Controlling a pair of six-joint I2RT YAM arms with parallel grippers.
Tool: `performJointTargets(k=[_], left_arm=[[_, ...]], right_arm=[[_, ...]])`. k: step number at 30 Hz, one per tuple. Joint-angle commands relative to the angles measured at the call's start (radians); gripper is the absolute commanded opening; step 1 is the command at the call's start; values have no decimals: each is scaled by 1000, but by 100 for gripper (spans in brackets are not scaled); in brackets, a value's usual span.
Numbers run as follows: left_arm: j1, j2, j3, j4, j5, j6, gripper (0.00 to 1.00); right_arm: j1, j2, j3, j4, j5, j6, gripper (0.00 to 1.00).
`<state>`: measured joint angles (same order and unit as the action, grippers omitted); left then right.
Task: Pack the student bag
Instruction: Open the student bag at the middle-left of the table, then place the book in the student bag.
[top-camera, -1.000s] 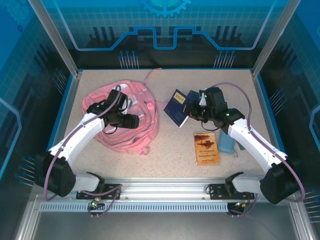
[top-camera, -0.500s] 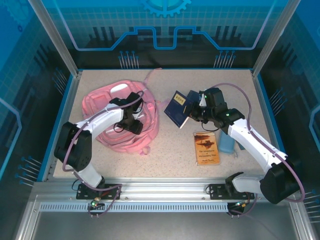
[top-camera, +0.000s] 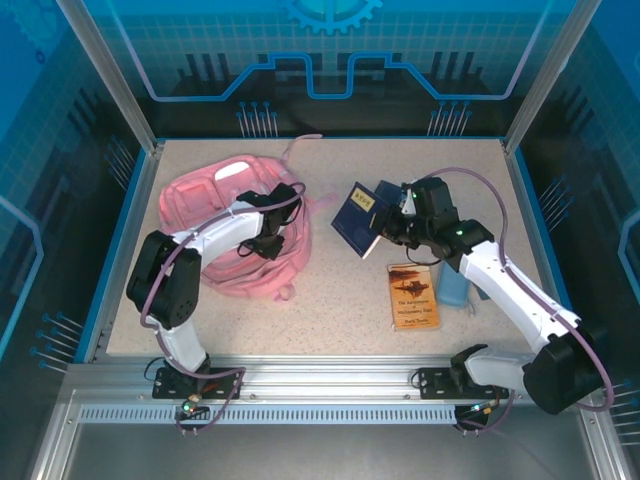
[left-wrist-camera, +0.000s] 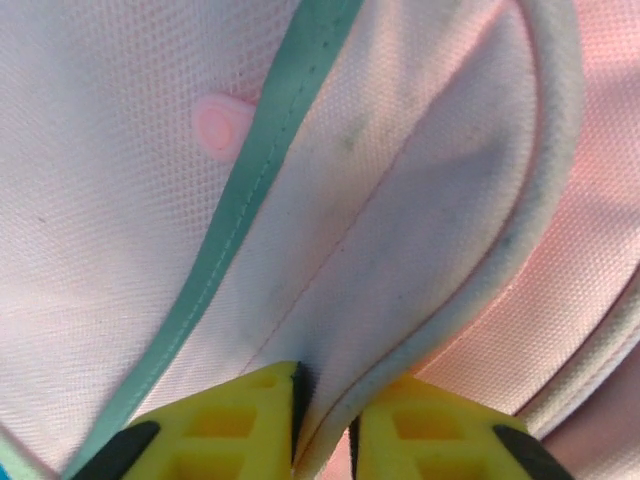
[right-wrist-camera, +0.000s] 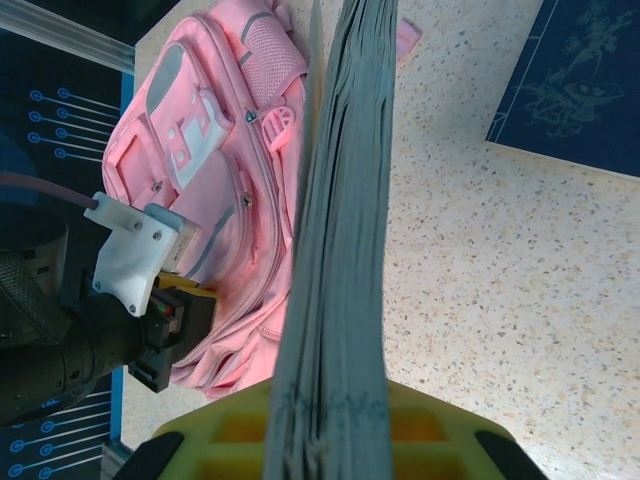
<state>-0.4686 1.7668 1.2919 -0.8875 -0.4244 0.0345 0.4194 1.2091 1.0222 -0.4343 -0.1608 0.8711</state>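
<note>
My left claw (left-wrist-camera: 322, 425) pinches a thin bag (left-wrist-camera: 120, 250) fold that may slip out; my right claw (right-wrist-camera: 328, 430) clamps a book (right-wrist-camera: 340, 220).

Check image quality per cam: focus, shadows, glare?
Top external: even light, no glare, sharp, soft shadows on the table. Left wrist: student bag weave crisp, dark shadow in the fold, left gripper soft. Right wrist: book page edges blur near the lens; the student bag behind is sharp.
</note>
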Motion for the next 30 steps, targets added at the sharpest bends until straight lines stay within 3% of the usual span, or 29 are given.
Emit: performJointTargets(k=[1, 6, 12, 18, 23, 30], left_arm=[[-23, -111, 57, 38, -54, -9, 13], [-33, -259, 99, 126, -34, -48, 6], [-34, -361, 157, 208, 2, -102, 3], [-35, -396, 176, 251, 75, -137, 1], [-35, -429, 193, 271, 144, -181, 1], [-35, -448, 206, 297, 184, -272, 0]], right_arm=[[-24, -58, -8, -27, 43, -27, 11], [-44, -105, -25, -36, 12, -44, 11], [-37, -83, -61, 128, -245, -40, 11], [23, -13, -79, 315, -351, 33, 11], [79, 129, -60, 448, -367, 142, 11], [177, 379, 6, 722, -258, 290, 12]])
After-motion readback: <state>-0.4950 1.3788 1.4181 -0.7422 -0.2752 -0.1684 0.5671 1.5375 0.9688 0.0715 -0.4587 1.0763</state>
